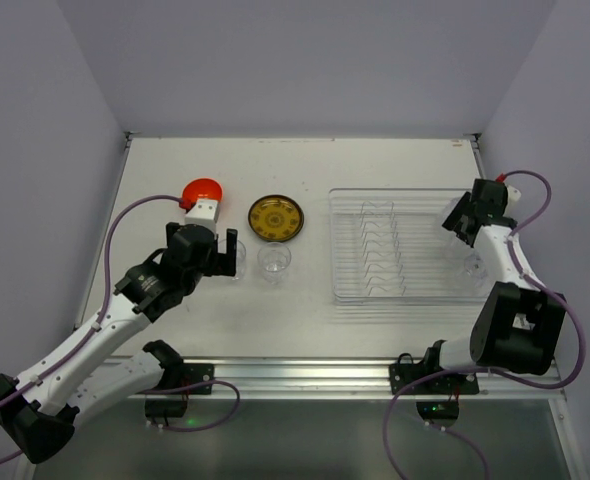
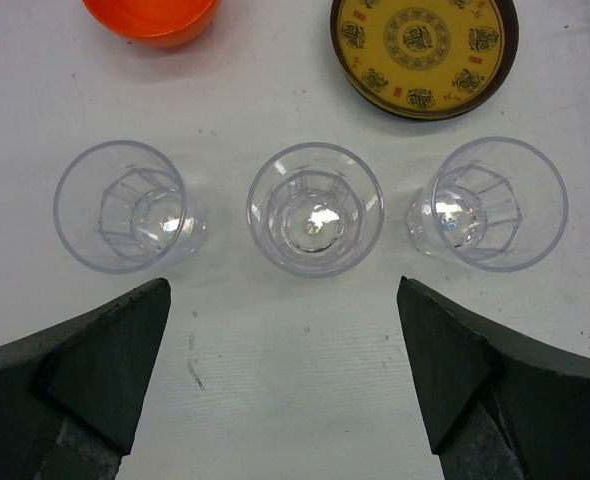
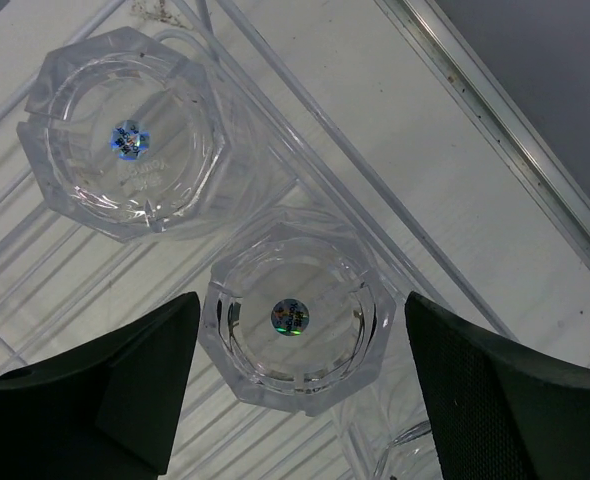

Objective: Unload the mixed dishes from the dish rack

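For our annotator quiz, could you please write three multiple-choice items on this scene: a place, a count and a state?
1. The patterned plate lies: A on the table, left of the dish rack; B in the rack; C on a black plate.
2. Clear cups before the left end effector: A two; B three; C five.
3. That end effector is: A shut on a cup; B shut on the plate; C open, empty.
Key: A, it sits beside the rack; B, three stand in a row; C, its fingers are wide apart, gripping nothing.
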`<action>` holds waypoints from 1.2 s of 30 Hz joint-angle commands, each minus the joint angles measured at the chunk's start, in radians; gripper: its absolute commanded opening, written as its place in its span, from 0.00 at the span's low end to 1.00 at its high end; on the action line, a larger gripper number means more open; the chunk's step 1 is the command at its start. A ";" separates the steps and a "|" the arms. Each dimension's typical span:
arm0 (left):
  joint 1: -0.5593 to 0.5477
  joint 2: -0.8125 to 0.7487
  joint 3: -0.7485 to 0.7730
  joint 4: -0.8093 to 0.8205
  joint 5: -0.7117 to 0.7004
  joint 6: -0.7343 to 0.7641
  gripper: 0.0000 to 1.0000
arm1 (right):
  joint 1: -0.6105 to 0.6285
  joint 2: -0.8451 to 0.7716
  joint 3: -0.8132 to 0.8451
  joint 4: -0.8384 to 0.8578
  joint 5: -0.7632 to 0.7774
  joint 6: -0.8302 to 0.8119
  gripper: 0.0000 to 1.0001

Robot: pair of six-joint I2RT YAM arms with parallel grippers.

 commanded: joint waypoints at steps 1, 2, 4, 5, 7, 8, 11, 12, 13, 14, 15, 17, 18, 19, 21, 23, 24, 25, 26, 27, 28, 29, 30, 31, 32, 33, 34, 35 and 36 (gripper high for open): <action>-0.007 -0.016 -0.003 0.045 -0.002 -0.008 1.00 | -0.006 0.005 -0.024 0.006 0.044 0.027 0.84; -0.007 -0.018 -0.003 0.045 -0.001 -0.008 1.00 | -0.008 0.002 -0.030 0.017 0.043 0.027 0.83; -0.007 -0.022 -0.003 0.047 -0.001 -0.009 1.00 | -0.006 -0.002 -0.036 0.017 0.040 0.030 0.76; -0.007 -0.024 -0.003 0.047 -0.001 -0.008 1.00 | -0.006 -0.003 -0.036 0.018 0.035 0.032 0.74; -0.008 -0.029 -0.003 0.047 -0.001 -0.006 1.00 | -0.006 -0.008 -0.036 0.020 0.038 0.030 0.69; -0.008 -0.030 -0.003 0.047 -0.001 -0.006 1.00 | -0.008 -0.011 -0.039 0.020 0.043 0.030 0.68; -0.008 -0.035 -0.003 0.047 -0.002 -0.006 1.00 | -0.006 -0.023 -0.047 0.032 0.034 0.032 0.57; -0.008 -0.036 -0.001 0.045 -0.002 -0.006 1.00 | -0.006 -0.026 -0.048 0.031 0.031 0.027 0.54; -0.008 -0.039 -0.001 0.045 -0.002 -0.006 1.00 | -0.006 -0.041 -0.050 0.031 0.029 0.027 0.50; -0.008 -0.042 -0.001 0.044 -0.005 -0.006 1.00 | -0.006 -0.051 -0.053 0.032 0.028 0.027 0.44; -0.008 -0.050 -0.001 0.044 -0.007 -0.006 1.00 | -0.006 -0.063 -0.056 0.034 0.026 0.029 0.42; -0.008 -0.058 -0.001 0.045 -0.008 -0.006 1.00 | -0.006 -0.101 -0.061 0.043 0.025 0.027 0.37; -0.008 -0.059 -0.001 0.045 -0.008 -0.006 1.00 | -0.006 -0.112 -0.062 0.044 0.023 0.029 0.33; -0.008 -0.059 0.000 0.045 -0.007 -0.006 1.00 | -0.006 -0.123 -0.062 0.049 0.020 0.029 0.31; -0.008 -0.056 0.000 0.045 -0.007 -0.005 1.00 | -0.006 -0.150 -0.055 0.043 0.017 0.032 0.27; -0.008 -0.055 0.002 0.042 -0.007 -0.005 1.00 | -0.006 -0.163 -0.038 0.020 0.018 0.038 0.22; -0.008 -0.058 0.003 0.042 -0.007 -0.005 1.00 | -0.006 -0.176 -0.033 0.011 0.018 0.042 0.20; -0.008 -0.062 0.003 0.042 -0.007 -0.005 1.00 | -0.005 -0.187 -0.032 0.006 0.021 0.046 0.20; -0.008 -0.072 0.003 0.044 -0.005 -0.003 1.00 | -0.004 -0.198 -0.035 0.006 0.021 0.046 0.20; -0.008 -0.075 0.003 0.045 -0.005 -0.003 1.00 | -0.006 -0.216 -0.036 0.011 0.021 0.044 0.20; -0.008 -0.079 0.002 0.047 -0.004 -0.003 1.00 | -0.006 -0.221 -0.036 0.008 0.014 0.047 0.18; -0.008 -0.084 0.002 0.048 -0.002 -0.002 1.00 | -0.005 -0.227 -0.032 0.002 0.005 0.049 0.17; -0.008 -0.088 0.003 0.050 -0.001 0.000 1.00 | -0.004 -0.241 -0.029 -0.002 -0.008 0.049 0.17; -0.008 -0.093 0.005 0.051 -0.001 0.001 1.00 | -0.004 -0.250 -0.027 -0.006 -0.032 0.050 0.15; -0.008 -0.098 0.003 0.051 0.001 0.001 1.00 | -0.004 -0.261 -0.025 -0.009 -0.041 0.050 0.14; -0.008 -0.099 0.003 0.050 0.005 0.004 1.00 | -0.004 -0.284 -0.025 -0.014 -0.063 0.052 0.14; -0.008 -0.101 0.006 0.051 0.005 0.004 1.00 | -0.004 -0.296 -0.024 -0.018 -0.072 0.050 0.14; -0.008 -0.104 0.008 0.053 0.009 0.006 1.00 | -0.004 -0.308 -0.019 -0.023 -0.078 0.050 0.14; -0.007 -0.107 0.008 0.057 0.012 0.012 1.00 | -0.004 -0.321 -0.018 -0.029 -0.084 0.050 0.13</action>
